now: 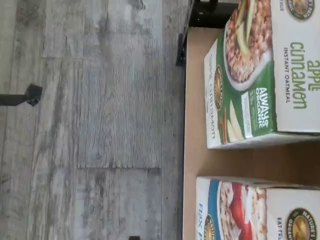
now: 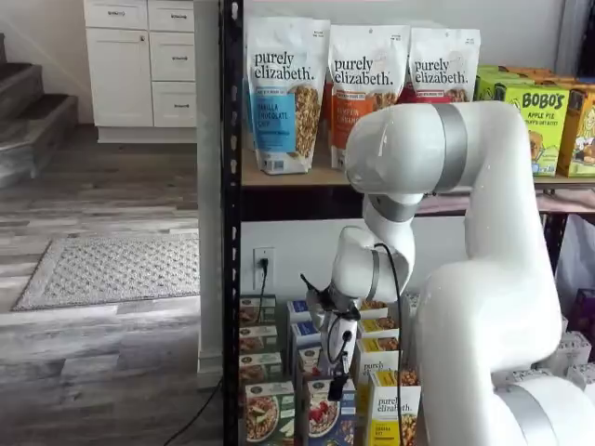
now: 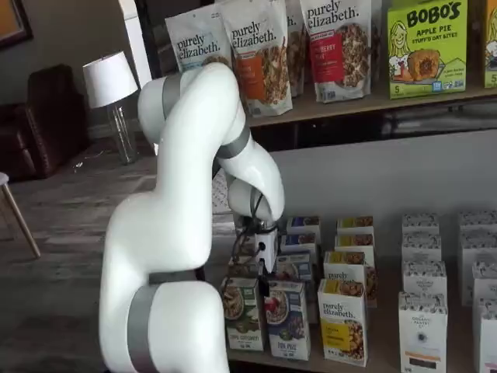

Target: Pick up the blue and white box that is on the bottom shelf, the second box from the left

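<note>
The blue and white box (image 2: 323, 420) stands upright at the front of the bottom shelf (image 3: 388, 365), between a green carton (image 2: 269, 414) and a yellow-and-white "purely elizabeth" carton (image 2: 391, 416). It also shows in a shelf view (image 3: 286, 320) and partly in the wrist view (image 1: 240, 210), next to the green apple cinnamon carton (image 1: 250, 75). My gripper (image 2: 337, 375) hangs just above the blue and white box, apart from it; in a shelf view (image 3: 264, 281) its white body shows above dark fingers. No gap between them can be made out.
More rows of small cartons stand behind the front ones (image 3: 353, 233), and white cartons stand to the right (image 3: 423, 326). Bags (image 2: 282, 93) fill the tier above. A black rack post (image 2: 231, 232) stands at the left. Grey wood floor (image 1: 100, 125) lies beyond the shelf edge.
</note>
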`<state>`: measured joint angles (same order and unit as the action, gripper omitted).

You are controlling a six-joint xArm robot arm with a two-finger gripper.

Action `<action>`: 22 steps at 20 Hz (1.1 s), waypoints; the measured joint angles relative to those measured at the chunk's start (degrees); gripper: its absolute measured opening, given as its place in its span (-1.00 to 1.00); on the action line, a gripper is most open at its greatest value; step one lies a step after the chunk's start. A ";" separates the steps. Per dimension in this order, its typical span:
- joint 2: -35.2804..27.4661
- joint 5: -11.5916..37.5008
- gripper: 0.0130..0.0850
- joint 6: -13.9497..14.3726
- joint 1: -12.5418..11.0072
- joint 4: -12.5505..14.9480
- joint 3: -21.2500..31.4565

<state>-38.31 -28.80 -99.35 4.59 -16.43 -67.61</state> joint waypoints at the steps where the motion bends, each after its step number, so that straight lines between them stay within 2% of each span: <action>1: -0.26 -0.68 1.00 1.53 0.02 1.65 -0.57; 2: -1.13 -2.02 1.00 4.21 0.24 4.44 -2.10; 4: -2.29 -2.54 1.00 5.52 0.67 5.42 -3.66; 15: -6.09 2.39 1.00 5.99 1.25 5.47 -6.41; 22: -10.09 2.23 1.00 6.04 0.39 6.48 -10.57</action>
<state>-48.40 -26.57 -93.31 4.97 -9.95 -78.18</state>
